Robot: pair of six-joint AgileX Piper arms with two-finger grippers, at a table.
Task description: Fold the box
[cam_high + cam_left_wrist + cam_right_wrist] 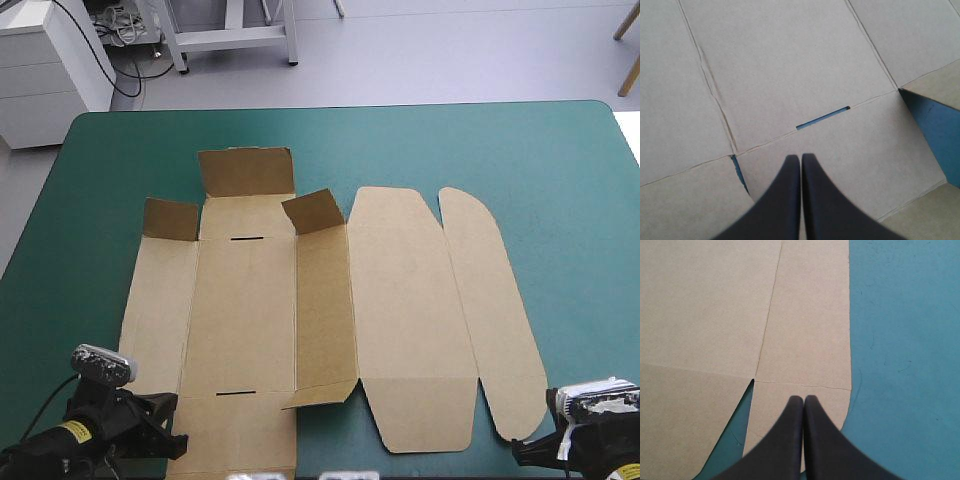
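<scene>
The brown box [250, 320] lies mostly flat; over its near edge, left gripper [800, 157] and right gripper [803, 398] each have fingers pressed together

Nothing written is showing clearly enough to be read.

In the high view, a small yellow label [70, 432] is sitting on the left arm [40, 450], just behind its wrist. Whatever is printed on it is coming out too small to make out, so no word, brand or number is being told from it. The two wrist views are likewise giving no writing that can be read.
</scene>
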